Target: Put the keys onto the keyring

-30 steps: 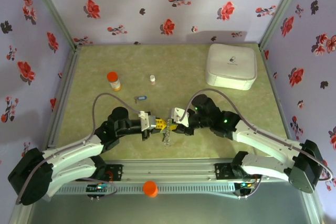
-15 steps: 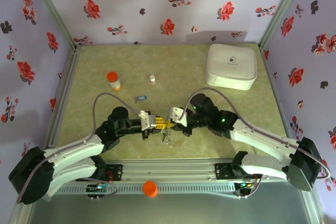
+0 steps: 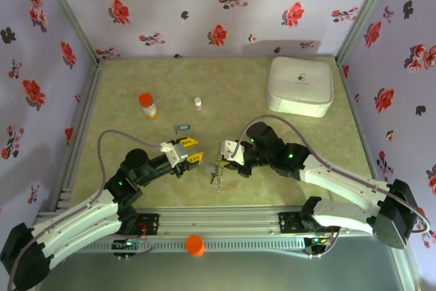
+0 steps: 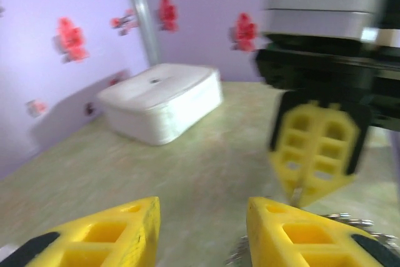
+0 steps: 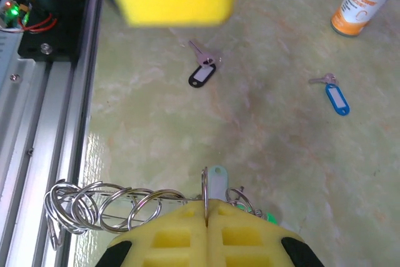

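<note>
Setting: floral-papered booth, pale green tabletop [image 3: 122,86].

1. Keyring [image 5: 112,207]: a coil of silver wire loops held above the tabletop. The clenched right tool [image 5: 206,207] pinches it upright, presumably to present one loop for threading. A green key [image 5: 269,218] peeps out beside the tool, seemingly already on the ring.
2. Left tool [image 3: 190,150]: released, empty, facing the ring.
3. Blue key [image 5: 336,98], mid-tabletop, and black key [image 5: 201,73], nearer the near edge: both loose, tag windows blank.
4. Orange-capped bottle [image 3: 147,105], towards the far left corner: label print unreadable.
5. White box [image 3: 300,86], far right corner: lid mark illegible.
</note>
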You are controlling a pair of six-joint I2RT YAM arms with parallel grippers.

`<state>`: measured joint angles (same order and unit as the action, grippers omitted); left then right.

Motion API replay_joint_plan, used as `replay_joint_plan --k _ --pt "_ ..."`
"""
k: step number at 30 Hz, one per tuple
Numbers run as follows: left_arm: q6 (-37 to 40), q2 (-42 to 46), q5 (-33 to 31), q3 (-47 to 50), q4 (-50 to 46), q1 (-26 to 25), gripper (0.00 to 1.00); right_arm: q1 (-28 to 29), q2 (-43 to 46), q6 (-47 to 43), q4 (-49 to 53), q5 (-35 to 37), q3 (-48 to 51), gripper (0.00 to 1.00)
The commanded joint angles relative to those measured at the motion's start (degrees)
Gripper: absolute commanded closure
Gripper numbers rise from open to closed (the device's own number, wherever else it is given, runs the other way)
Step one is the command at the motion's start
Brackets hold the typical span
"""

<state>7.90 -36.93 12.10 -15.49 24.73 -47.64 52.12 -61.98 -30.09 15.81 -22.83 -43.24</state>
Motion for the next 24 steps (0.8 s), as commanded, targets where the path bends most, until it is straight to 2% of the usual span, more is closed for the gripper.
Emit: replay_joint_plan --k 1,5,9,12,17,21,24 --pt "-9.00 3.86 -20.78 0.09 -7.73 0.13 0.60 0.64 1.03 -2.63 0.84 3.95 -2.12 1.00" --pt "-19.82 6.69 -36.00 -1.01 -16.56 0.26 0.60 1.50 1.67 -4.77 -0.57 8.51 -1.87 1.00" --pt "-30.27 8.19 -45.05 -4.35 -27.25 0.80 0.58 2.03 3.42 -7.41 -4.34 11.13 0.21 1.00" --pt "-35.78 7.27 -46.12 -6.30 -33.72 1.79 0.57 2.02 4.38 -9.14 -6.14 12.66 1.39 1.00" --pt "-50.08 2.15 -45.62 -10.20 -47.11 3.05 0.56 2.03 3.62 -10.34 -5.27 12.93 1.03 1.00" --pt "-60.01 -3.11 -41.62 -13.19 -56.45 3.40 0.55 2.07 3.57 -10.17 -5.29 12.61 1.23 1.00" --pt "-65.31 -7.07 -36.18 -14.51 -59.73 4.25 0.56 2.09 3.55 -9.99 -5.27 12.20 1.20 1.00"
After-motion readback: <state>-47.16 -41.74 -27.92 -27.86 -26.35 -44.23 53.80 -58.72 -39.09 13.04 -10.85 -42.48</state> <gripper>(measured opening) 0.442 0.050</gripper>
